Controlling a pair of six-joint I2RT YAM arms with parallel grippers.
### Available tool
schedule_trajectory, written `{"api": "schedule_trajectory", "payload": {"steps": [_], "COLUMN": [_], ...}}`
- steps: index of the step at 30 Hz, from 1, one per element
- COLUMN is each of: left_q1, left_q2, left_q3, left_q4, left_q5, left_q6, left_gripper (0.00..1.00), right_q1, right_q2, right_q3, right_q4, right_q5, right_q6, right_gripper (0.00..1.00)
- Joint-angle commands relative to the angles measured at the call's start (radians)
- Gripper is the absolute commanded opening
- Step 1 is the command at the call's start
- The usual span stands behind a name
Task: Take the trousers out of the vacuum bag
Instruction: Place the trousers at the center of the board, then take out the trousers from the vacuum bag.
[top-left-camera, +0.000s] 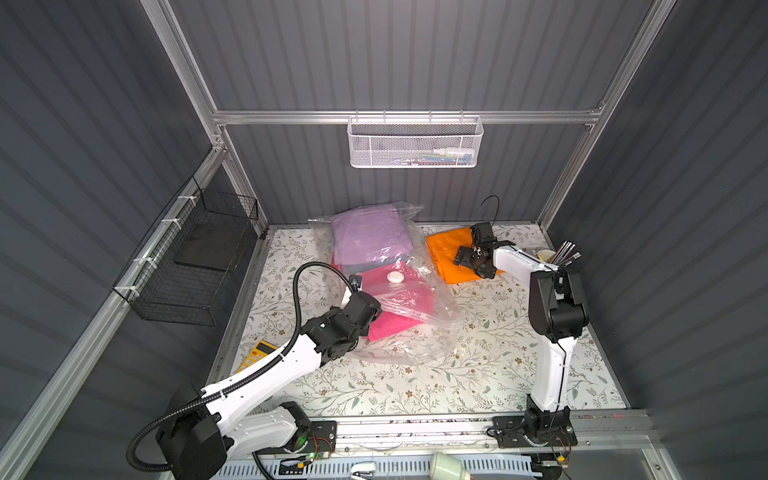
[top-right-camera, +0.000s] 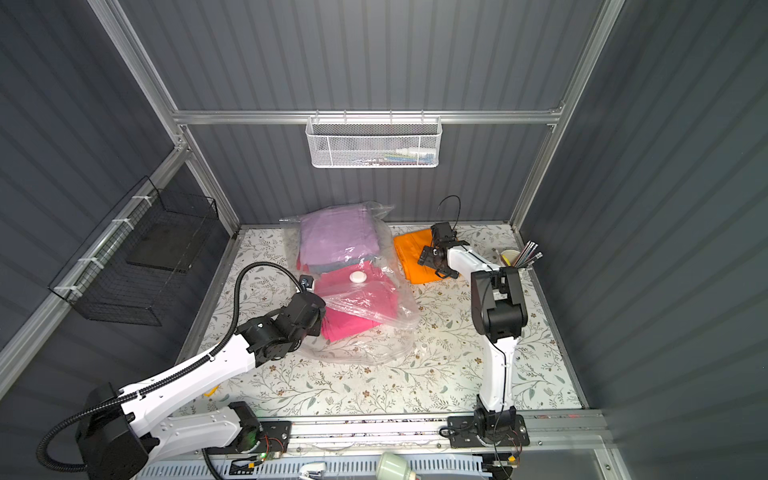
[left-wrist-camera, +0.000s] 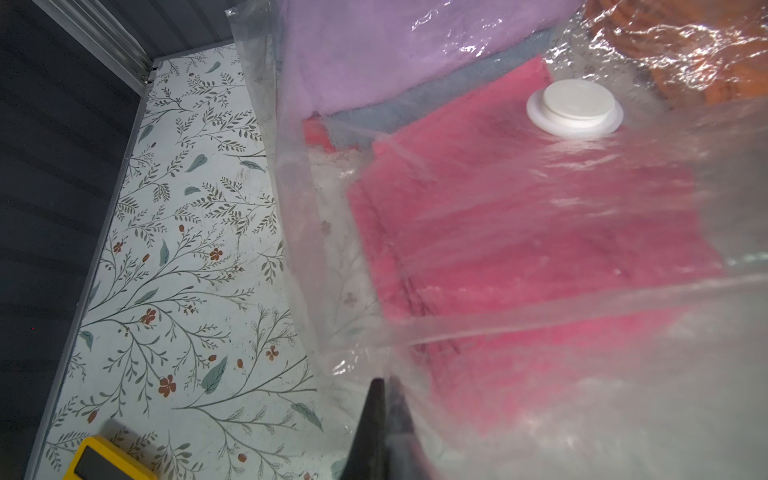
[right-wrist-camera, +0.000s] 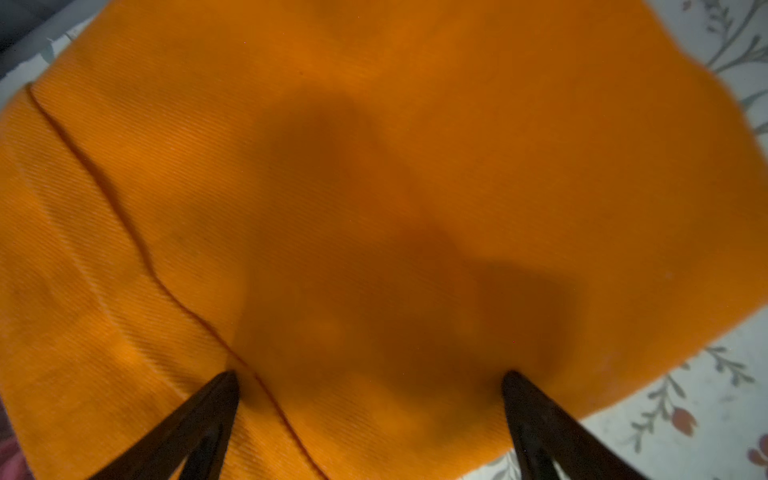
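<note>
Red trousers (left-wrist-camera: 316, 132): one corner visible, rest under light blue trousers (left-wrist-camera: 415, 104), itself a mere strip. Yellow device (top-left-camera: 259, 352): partly behind left arm (top-left-camera: 270, 370), kind unclear. White basket (top-left-camera: 382, 145): contents too small to tell.

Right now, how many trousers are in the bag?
4: lilac at the far end, blue beneath it, pink under the valve, a red sliver beside the blue. Others may be hidden.

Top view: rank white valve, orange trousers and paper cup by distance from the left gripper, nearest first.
1. White valve, on the vacuum bag, near the left gripper.
2. Orange trousers, outside the bag, right of it.
3. Paper cup, far right.
</note>
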Motion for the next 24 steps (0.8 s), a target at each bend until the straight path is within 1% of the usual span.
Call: {"api": "schedule_trajectory", "payload": {"steps": [1,4,7,9,12,13,15,18,22,24], "left_q1": [0.007,0.007,0.009,0.007,0.008,0.007,0.007,0.008,0.008,0.008], "left_q2": [-0.013,-0.002,0.012,0.037,0.076,0.079,0.077,0.065,0.072,0.082], "left_q3": [0.007,0.007,0.007,0.023,0.043,0.041,0.035,0.016,0.01,0.018], "left_q4": [-0.005,0.017,0.043,0.049,0.048,0.053,0.063,0.087,0.105,0.103], "left_q5": [-0.016,-0.006,0.007,0.018,0.03,0.033,0.041,0.053,0.053,0.053], "left_q6": [-0.01,-0.001,0.01,0.019,0.021,0.018,0.007,0.0,0.018,0.023], "left_gripper": [0.0,0.0,0.0,0.0,0.0,0.0,0.0,0.0,0.0,0.0], "right_q1": [-0.001,0.002,0.003,0.007,0.016,0.022,0.041,0.058,0.076,0.098], "right_q2": [-0.122,-0.301,-0.51,-0.652,-0.818,-0.857,-0.934,-1.019,-1.081,-1.113], "right_q3": [-0.03,-0.168,-0.378,-0.547,-0.777,-0.826,-0.892,-0.931,-0.949,-0.936], "right_q4": [0.032,0.109,0.24,0.368,0.57,0.6,0.6,0.564,0.524,0.472], "right_q5": [-0.036,-0.074,-0.143,-0.19,-0.258,-0.269,-0.261,-0.264,-0.276,-0.269], "right_q6": [-0.02,0.005,0.063,0.115,0.196,0.211,0.24,0.267,0.286,0.292], "right_gripper": [0.99,0.99,0.99,0.99,0.99,0.99,0.99,0.99,0.99,0.99]}}
